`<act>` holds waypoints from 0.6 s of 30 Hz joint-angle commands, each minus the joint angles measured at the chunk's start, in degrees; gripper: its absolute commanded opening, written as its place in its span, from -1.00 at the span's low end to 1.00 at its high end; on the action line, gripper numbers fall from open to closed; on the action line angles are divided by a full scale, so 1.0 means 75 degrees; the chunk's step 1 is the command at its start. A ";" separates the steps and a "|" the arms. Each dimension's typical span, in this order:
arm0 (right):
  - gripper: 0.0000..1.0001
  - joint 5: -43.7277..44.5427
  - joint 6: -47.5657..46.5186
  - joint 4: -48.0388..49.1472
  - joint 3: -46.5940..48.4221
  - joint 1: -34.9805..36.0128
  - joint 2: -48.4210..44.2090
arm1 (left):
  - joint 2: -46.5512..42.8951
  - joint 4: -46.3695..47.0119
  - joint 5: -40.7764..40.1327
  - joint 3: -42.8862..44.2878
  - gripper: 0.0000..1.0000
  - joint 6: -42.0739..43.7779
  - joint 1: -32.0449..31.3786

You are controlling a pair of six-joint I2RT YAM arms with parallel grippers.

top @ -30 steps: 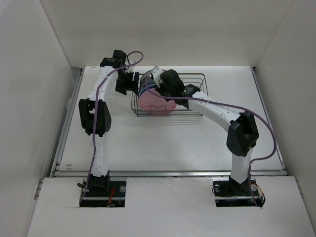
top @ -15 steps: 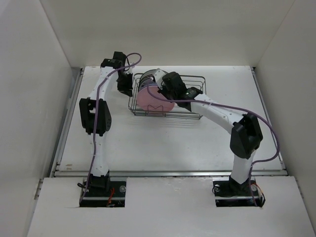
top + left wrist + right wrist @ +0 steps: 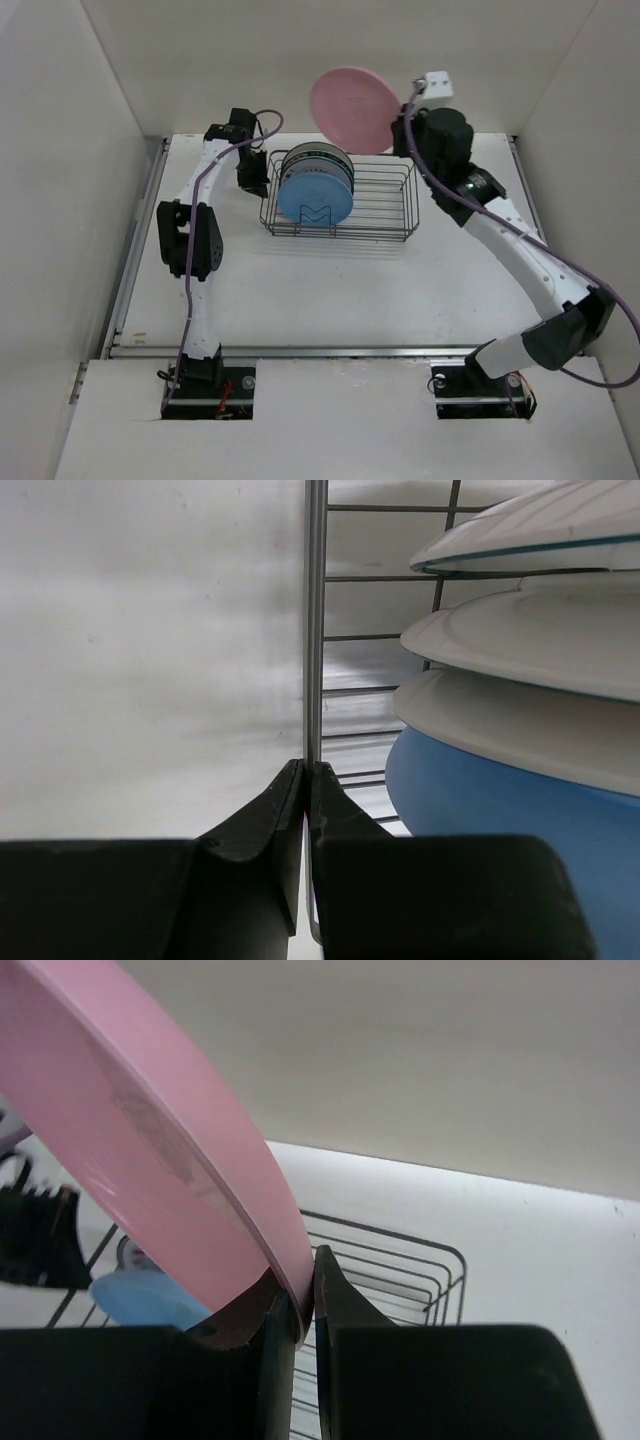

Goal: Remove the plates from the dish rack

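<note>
Plates are in two places. The pink plate (image 3: 350,108) hangs in the air, clear of the dish rack (image 3: 385,237) and over its far edge, seen against the back wall (image 3: 200,70). The others stand on edge in the rack's left half. The pink plate is plain, round and matt, tilted so that its face shows to the top camera. The right gripper (image 3: 396,128) is clamped on its right rim, and the right wrist view shows the fingers (image 3: 335,1305) pinching the thin edge, with the rack and table well below. In the rack the blue plate (image 3: 313,197) stands nearest the arms, plain and smooth, with three pale plates (image 3: 540,720) packed close behind it. The farthest of those carries a thin dark-green line along its rim. An M-shaped wire (image 3: 318,214) of the rack crosses the lower front of the blue plate. The left gripper (image 3: 262,178) is at the rack's left end, its jaws closed tight on a wire of that end, just beside the blue plate's edge. The left arm (image 3: 190,235) stands along that side. The rack sits on the white table (image 3: 350,300), toward its far side.
</note>
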 commanded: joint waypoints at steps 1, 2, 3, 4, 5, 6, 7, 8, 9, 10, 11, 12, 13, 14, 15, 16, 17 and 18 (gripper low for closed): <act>-1.00 -0.0131 0.2411 -0.0163 -0.0590 -0.1268 -0.0580 | -0.0720 -0.0435 -0.0061 -0.0227 -1.00 -0.0437 0.0091; -1.00 -0.0226 0.2868 -0.0292 -0.0814 -0.1611 -0.0734 | -0.0720 -0.0435 -0.0061 -0.0227 -1.00 -0.0437 0.0091; -1.00 -0.0308 0.3707 -0.0526 -0.1048 -0.1974 -0.0898 | -0.0720 -0.0435 -0.0061 -0.0227 -1.00 -0.0437 0.0091; -1.00 -0.0518 0.4052 -0.0609 -0.1584 -0.2674 -0.1050 | -0.0790 -0.0435 -0.0061 -0.0227 -1.00 -0.0437 0.0091; -1.00 -0.0613 0.4369 -0.0715 -0.1856 -0.3006 -0.1318 | -0.0790 -0.0435 0.0125 -0.0227 -1.00 -0.0321 0.0091; -1.00 -0.0742 0.4941 -0.0832 -0.2114 -0.3334 -0.1414 | -0.0790 -0.0435 0.0545 -0.0227 -1.00 -0.0193 0.0091; -1.00 -0.0952 0.5190 -0.1123 -0.2360 -0.3650 -0.1415 | -0.0790 -0.0435 0.0781 -0.0227 -1.00 -0.0064 0.0091; -1.00 -0.1325 0.5471 -0.1335 -0.2769 -0.4269 -0.1484 | -0.0790 -0.0435 0.0980 -0.0227 -0.85 0.0123 0.0091; -1.00 -0.1526 0.5741 -0.1522 -0.2982 -0.4542 -0.1485 | -0.0790 -0.0435 0.1145 -0.0227 -0.74 0.0195 0.0091; -1.00 -0.1714 0.6219 -0.1803 -0.3181 -0.4823 -0.1404 | -0.0790 -0.0435 0.1332 -0.0227 -0.65 0.0195 0.0091; -1.00 -0.2087 0.6421 -0.1805 -0.3647 -0.5278 -0.1403 | -0.0790 -0.0354 0.1334 -0.0227 -0.57 0.0195 0.0091; -1.00 -0.2276 0.6574 -0.1805 -0.3907 -0.5480 -0.1403 | -0.0871 -0.0353 0.1334 -0.0227 -0.50 0.0195 0.0091; -1.00 -0.2417 0.6807 -0.1666 -0.4165 -0.5621 -0.1403 | -0.0872 -0.0353 0.1137 -0.0227 -0.46 0.0195 0.0091; -1.00 -0.2604 0.6937 -0.1433 -0.4399 -0.5738 -0.1473 | -0.1000 -0.0249 0.1007 -0.0227 -0.43 0.0195 0.0091; -1.00 -0.2687 0.7055 -0.1338 -0.4808 -0.5914 -0.1578 | -0.1222 -0.0178 0.0855 -0.0227 -0.43 0.0195 0.0091; -1.00 -0.2688 0.7288 -0.1267 -0.4986 -0.5997 -0.1579 | -0.1363 -0.0073 0.0738 -0.0319 -0.43 0.0288 0.0091; -1.00 -0.2804 0.7406 -0.1174 -0.5139 -0.6079 -0.1648 | -0.1504 0.0207 0.0655 -0.0320 -0.37 0.0394 0.0091; -1.00 -0.2933 0.7512 -0.1103 -0.5442 -0.6230 -0.1649 | -0.1667 0.0372 0.0654 -0.0425 -0.31 0.0464 0.0091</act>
